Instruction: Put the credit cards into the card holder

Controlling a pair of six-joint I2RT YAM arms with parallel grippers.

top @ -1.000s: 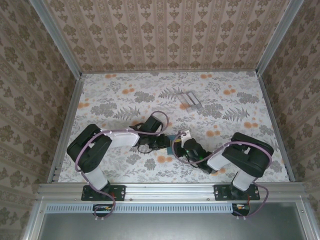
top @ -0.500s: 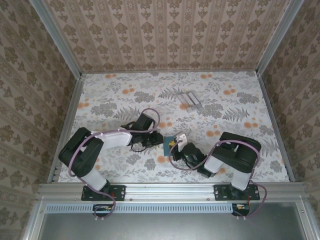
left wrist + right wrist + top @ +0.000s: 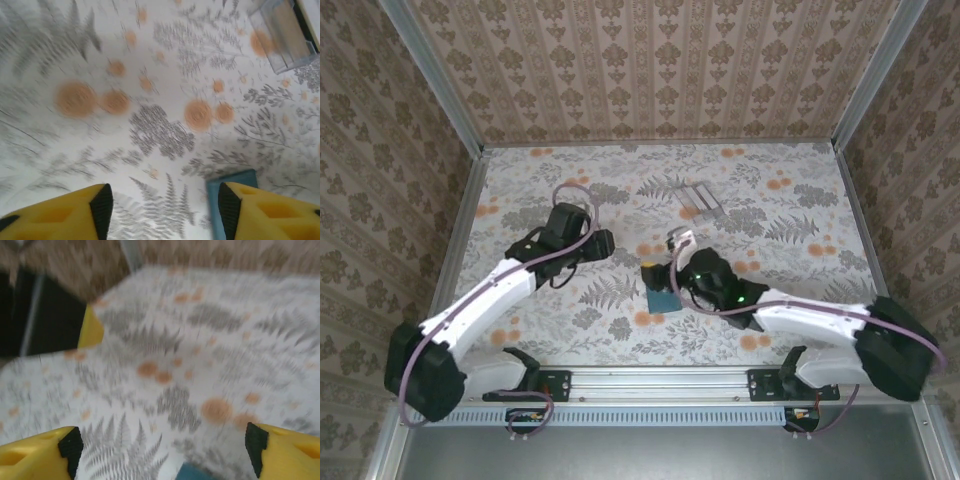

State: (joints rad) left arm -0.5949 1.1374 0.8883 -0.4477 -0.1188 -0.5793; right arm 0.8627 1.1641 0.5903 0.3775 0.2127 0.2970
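The card holder (image 3: 663, 296) lies flat on the table; its contents cannot be told. A clear plastic stand lies well beyond it. The left gripper (image 3: 165, 202), left of it, and the right gripper (image 3: 162, 440), over it, both gape empty.

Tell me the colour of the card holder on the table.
The card holder is plain teal-blue, clearest in the top external view.

Card holder (image 3: 195, 473) blurred, cut by bottom edge.
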